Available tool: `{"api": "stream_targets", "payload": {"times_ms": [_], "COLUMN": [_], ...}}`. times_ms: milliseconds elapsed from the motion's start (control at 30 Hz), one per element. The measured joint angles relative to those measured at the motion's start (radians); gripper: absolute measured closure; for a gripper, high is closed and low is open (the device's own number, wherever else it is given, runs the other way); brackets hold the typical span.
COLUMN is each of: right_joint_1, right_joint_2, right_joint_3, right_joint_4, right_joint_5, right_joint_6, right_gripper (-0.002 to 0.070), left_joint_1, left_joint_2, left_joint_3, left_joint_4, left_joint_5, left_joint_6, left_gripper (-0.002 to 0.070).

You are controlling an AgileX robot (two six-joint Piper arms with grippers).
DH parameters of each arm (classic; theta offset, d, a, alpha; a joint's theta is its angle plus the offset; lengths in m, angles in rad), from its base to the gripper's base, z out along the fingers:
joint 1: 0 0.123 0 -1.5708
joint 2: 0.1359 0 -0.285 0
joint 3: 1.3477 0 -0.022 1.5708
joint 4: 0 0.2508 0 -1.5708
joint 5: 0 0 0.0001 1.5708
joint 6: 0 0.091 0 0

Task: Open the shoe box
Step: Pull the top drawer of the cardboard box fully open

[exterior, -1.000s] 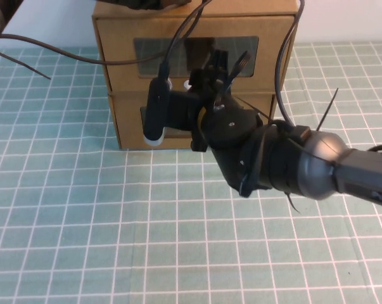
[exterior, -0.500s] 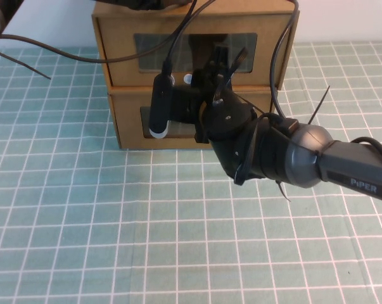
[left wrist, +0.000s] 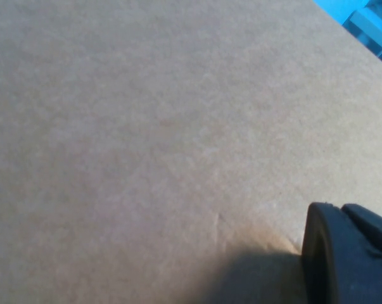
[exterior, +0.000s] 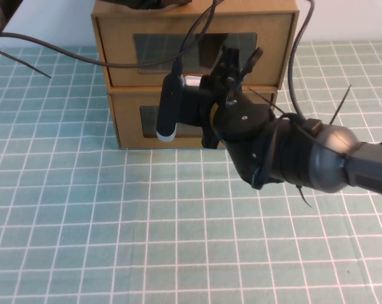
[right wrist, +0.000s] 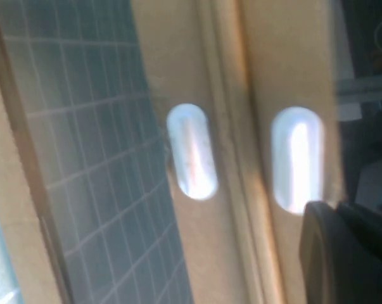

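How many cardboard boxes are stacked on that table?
2. The upper box sits on the lower box. The left gripper is over the stack's top; the right gripper is at the fronts. More could hide behind.

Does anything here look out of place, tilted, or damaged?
Nothing stands out. The upper shoe box sits evenly on the lower shoe box, both undamaged where visible, on the checked cloth. The right gripper, shut, is at their front near the seam; the left gripper, shut, is at the upper box's top.
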Motion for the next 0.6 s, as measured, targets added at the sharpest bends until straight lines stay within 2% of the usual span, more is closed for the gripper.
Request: {"api": "stream_targets", "payload": {"times_ms": [367,433,600], "right_joint_1": [0.052,0.052,0.05], "right_joint_2": [-0.045,-0.043,-0.028], "right_joint_3": [0.049,0.049,0.043], "right_joint_4": [0.001,0.002,0.002], "right_joint_5": [0.015,0.02,0.02], "right_joint_6": [0.002,0.002,0.002], "right_gripper": [0.0676,0.0647,0.0514], "left_joint_1": [-0.004,-0.004,-0.004], "left_joint_2": [0.0,0.0,0.0], "left_joint_3": [0.0,0.0,0.0], "left_joint_4": [0.013,0.013,0.013], "left_joint_5": [-0.002,-0.002,-0.002], "left_joint_6": [-0.002,-0.002,-0.002], "left_gripper": [0.068,0.068,0.068]}}
